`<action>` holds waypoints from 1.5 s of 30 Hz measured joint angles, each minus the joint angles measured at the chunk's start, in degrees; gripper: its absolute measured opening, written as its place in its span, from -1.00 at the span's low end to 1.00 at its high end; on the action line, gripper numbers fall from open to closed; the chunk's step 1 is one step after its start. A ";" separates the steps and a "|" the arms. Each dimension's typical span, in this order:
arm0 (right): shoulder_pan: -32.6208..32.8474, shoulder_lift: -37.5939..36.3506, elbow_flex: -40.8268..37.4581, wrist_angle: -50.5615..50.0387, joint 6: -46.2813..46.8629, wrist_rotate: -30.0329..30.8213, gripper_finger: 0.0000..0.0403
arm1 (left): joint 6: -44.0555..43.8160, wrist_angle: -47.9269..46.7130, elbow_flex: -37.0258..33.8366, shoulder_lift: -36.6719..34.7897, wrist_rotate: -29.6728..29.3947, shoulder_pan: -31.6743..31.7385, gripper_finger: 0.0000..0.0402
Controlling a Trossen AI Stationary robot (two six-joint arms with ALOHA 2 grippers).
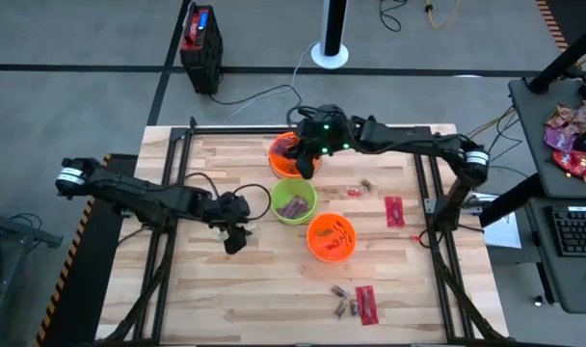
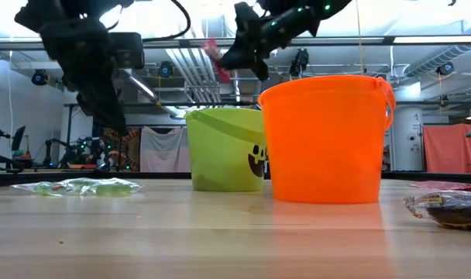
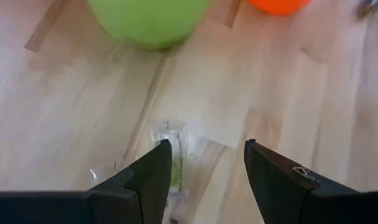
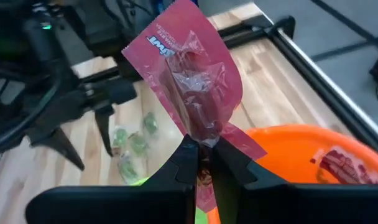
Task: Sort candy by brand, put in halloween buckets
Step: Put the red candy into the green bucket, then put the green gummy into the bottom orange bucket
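Red is partly sorted: the far orange bucket [image 1: 287,154], upper centre of the high view, already holds red packets, and the right gripper [image 4: 204,155], clenched on another red packet [image 4: 189,74], hangs just above its rim, so a drop looks close. The lime green bucket [image 1: 293,201] at centre holds pink-purple packets; the near orange bucket [image 1: 331,237], lower right of centre, has a few pieces inside. Left to do: a red packet [image 1: 394,211] at right of centre, another red packet [image 1: 367,304] with small dark pieces [image 1: 345,304] low in the frame, small bits [image 1: 359,188] near the middle, and the pale green sweets [image 3: 171,163] under the left gripper [image 3: 207,168], whose jaws hang part open above them just left of the green bucket. The three buckets sit close together, leaving little room between; the lower left boards are open, and the dark frame rails [image 1: 168,251] edge the table
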 joint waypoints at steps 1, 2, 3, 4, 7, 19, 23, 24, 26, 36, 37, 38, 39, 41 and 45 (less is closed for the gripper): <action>-0.09 0.80 0.36 -0.18 0.95 1.01 -0.91 | 0.71 0.87 -0.56 0.18 0.00 0.00 -0.08; -0.24 1.56 0.69 -0.26 1.35 2.49 -0.91 | 1.31 1.73 -1.29 0.31 0.03 0.03 -0.08; -0.49 2.15 0.94 -0.29 1.63 3.80 -0.91 | 1.50 2.65 -2.11 0.36 0.06 0.09 -0.08; -0.85 2.68 1.18 -0.59 2.11 4.89 -0.91 | 1.51 3.27 -2.91 0.38 0.12 0.22 -0.08; -2.28 3.48 1.58 -0.62 4.46 5.38 -0.91 | 0.91 4.11 -4.63 0.39 0.56 0.31 -0.08; -2.70 4.20 0.06 -17.30 -2.54 -32.18 -0.90 | 5.80 9.25 -7.52 0.09 1.16 3.48 -0.14; -2.36 4.74 -0.49 -19.58 -2.32 -28.84 -0.79 | 6.44 10.14 -7.83 0.31 1.49 4.24 -0.19; -2.36 4.63 -0.49 -19.25 -1.85 -28.87 -0.73 | 6.43 10.16 -7.83 0.31 1.49 4.30 -0.20; -2.38 4.50 -0.38 -19.23 -0.87 -28.89 -0.61 | 6.35 10.40 -7.83 0.31 1.56 4.28 -0.21; -2.38 4.43 -0.34 -19.12 -1.27 -28.71 -0.18 | 3.62 10.53 -9.47 0.33 4.44 4.22 -0.21; -2.38 4.39 -0.34 -18.76 -1.30 -28.36 -0.17 | 3.54 10.60 -9.73 0.33 4.64 4.17 -0.21; -2.38 4.24 -0.34 -18.36 -1.32 -27.67 -0.16 | 3.70 10.70 -9.98 0.32 4.69 4.17 -0.21; -2.38 4.14 -0.34 -18.16 -1.36 -26.92 -0.16 | 3.95 10.87 -10.29 0.33 4.84 4.17 -0.21; -2.38 4.00 -0.34 -17.95 -1.65 -25.81 -0.16 | 4.48 11.07 -10.86 0.33 4.83 4.17 -0.21; -2.42 4.00 -0.34 -17.66 -1.58 -25.67 -0.17 | 5.44 10.99 -11.50 0.35 4.81 4.17 -0.24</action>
